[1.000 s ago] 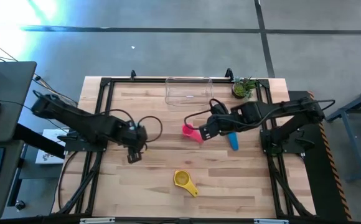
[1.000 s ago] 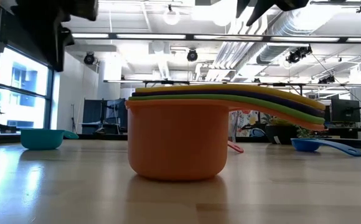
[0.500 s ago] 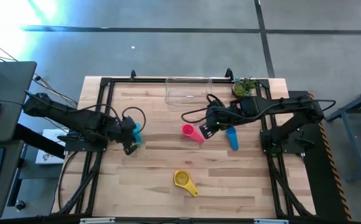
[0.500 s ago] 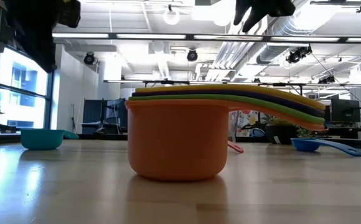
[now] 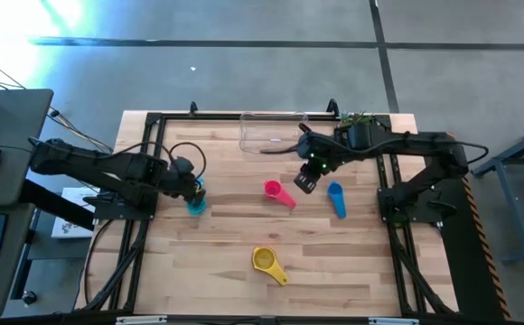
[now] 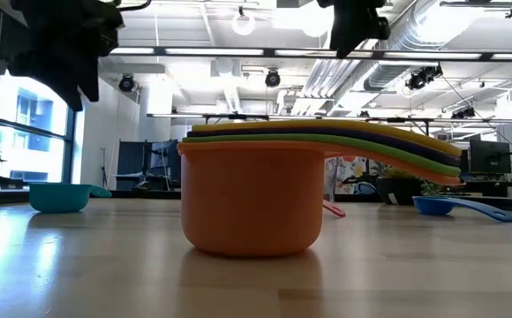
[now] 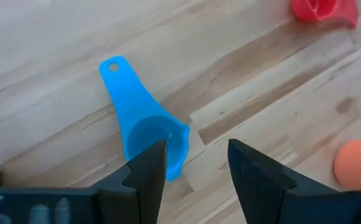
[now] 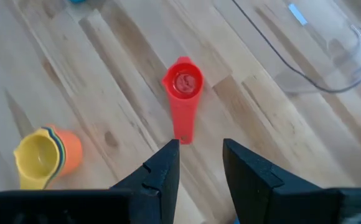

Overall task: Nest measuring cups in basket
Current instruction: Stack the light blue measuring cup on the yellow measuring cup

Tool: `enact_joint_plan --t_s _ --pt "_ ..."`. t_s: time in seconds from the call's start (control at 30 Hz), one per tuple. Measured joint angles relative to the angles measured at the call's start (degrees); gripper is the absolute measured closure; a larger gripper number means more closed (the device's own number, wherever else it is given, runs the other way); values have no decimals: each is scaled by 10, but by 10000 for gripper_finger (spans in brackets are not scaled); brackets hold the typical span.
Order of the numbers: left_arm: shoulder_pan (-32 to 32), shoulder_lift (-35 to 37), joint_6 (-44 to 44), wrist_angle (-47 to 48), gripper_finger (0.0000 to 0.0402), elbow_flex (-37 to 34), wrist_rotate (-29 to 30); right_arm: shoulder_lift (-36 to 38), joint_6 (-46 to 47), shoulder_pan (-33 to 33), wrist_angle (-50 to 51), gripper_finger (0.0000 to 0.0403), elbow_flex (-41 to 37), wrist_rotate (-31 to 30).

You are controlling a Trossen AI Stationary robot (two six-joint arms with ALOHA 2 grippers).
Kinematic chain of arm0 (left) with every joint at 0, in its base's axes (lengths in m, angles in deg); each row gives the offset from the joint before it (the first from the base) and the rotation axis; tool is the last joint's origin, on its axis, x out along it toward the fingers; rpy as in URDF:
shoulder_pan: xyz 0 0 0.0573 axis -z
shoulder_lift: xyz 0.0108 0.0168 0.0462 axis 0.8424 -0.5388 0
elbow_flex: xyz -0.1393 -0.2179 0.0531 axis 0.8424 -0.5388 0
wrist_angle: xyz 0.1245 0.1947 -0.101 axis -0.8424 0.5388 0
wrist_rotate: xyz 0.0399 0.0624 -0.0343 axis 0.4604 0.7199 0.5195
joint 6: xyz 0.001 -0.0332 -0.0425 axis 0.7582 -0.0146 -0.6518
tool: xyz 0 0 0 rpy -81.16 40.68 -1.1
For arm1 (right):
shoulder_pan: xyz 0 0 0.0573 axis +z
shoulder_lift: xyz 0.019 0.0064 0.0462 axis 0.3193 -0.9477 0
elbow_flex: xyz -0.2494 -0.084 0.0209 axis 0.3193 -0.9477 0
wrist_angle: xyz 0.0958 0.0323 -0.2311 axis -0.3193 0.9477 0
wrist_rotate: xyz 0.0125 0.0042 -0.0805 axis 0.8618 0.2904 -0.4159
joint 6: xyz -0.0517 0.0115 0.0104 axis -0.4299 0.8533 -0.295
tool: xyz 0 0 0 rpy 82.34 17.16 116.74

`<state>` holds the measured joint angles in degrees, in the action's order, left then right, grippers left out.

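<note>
Both jaws parted, empty: left gripper (image 7: 190, 165) over teal cup (image 7: 146, 127), right gripper (image 8: 199, 168) over pink cup (image 8: 182, 84). Stack (image 5: 264, 261) nested outside basket (image 5: 266, 135); blue cup (image 5: 336, 197) loose. Basket empty.

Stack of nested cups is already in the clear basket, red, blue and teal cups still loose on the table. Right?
Not quite. The nested stack, yellow cup on top, stands on the bare table near its front edge, far from the clear basket, as the high view shows. The rest holds: the red cup, blue cup and teal cup lie loose on the table.
</note>
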<state>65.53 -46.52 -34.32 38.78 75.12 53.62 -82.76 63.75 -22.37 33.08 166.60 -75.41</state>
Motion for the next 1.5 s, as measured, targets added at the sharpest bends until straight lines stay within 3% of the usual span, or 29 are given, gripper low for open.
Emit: enact_joint_plan --t_s 0.13,0.33,0.67,1.23,1.37,1.5 --pt "-6 -5 -4 13 241 0 -10 0 -51 -28 0 288 0 28" --pt "-10 -11 -83 38 241 -38 -12 0 -111 -58 2 287 0 66" --pt "-10 -11 -152 -62 241 -149 -52 0 -158 -79 9 288 0 68" --pt "-10 -11 -183 -178 241 -238 -68 0 -159 -79 9 288 0 68" --pt "-10 -11 -193 -178 258 -244 -71 0 -158 -79 9 288 0 68" --pt "-10 -11 -192 -180 301 -244 -70 0 -155 -79 9 288 0 67"
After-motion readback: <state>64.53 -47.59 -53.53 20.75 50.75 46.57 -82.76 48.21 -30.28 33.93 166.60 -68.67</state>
